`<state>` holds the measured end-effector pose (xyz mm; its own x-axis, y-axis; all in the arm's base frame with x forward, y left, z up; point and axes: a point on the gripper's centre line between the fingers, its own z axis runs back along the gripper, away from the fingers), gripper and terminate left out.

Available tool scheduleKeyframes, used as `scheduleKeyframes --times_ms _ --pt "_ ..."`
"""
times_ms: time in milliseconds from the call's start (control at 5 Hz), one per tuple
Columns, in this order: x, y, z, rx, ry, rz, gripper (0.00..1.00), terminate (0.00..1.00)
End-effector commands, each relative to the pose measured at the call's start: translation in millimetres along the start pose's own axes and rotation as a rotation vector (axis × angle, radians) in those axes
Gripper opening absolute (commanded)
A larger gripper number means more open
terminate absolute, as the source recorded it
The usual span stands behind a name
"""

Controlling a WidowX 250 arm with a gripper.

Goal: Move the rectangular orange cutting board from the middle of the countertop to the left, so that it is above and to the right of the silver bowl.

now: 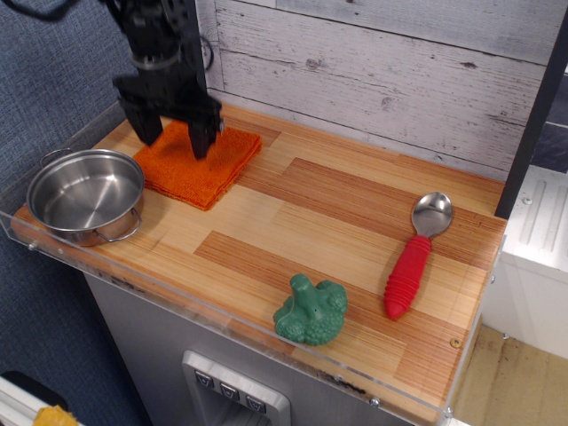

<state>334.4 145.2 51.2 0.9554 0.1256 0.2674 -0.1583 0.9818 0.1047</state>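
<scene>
The orange cutting board [206, 167], a soft folded terry towel, lies flat on the wood-plank countertop [355, 222] at the back left, just up and right of the silver bowl [86, 195]. The bowl is a shiny steel pot with wire loop handles at the front left corner. My black gripper [174, 142] is over the towel's back left part, its two fingers spread apart. The fingertips [200, 146] are at or just above the cloth, and nothing is held between them.
A green broccoli toy [311, 311] sits near the front edge. A silver spoon with a red handle [413, 262] lies at the right. A clear acrylic rim [177, 297] borders the counter's front and left. A white plank wall stands behind.
</scene>
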Motion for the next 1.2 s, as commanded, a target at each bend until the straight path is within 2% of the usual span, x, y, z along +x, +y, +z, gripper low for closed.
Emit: scheduleKeyframes --times_ms 0,400,600,800,1000 --pt "24 -6 50 0.057 -0.099 0.043 1.0 0.0" --pt "3 -11 74 0.086 -0.04 0.104 1.0 0.0" --pt "-15 -18 95 0.119 0.03 0.122 1.0 0.0" --pt "-46 -25 111 0.117 0.026 0.144 1.0 0.0" --pt "-71 -33 120 0.117 0.072 0.183 1.0 0.0"
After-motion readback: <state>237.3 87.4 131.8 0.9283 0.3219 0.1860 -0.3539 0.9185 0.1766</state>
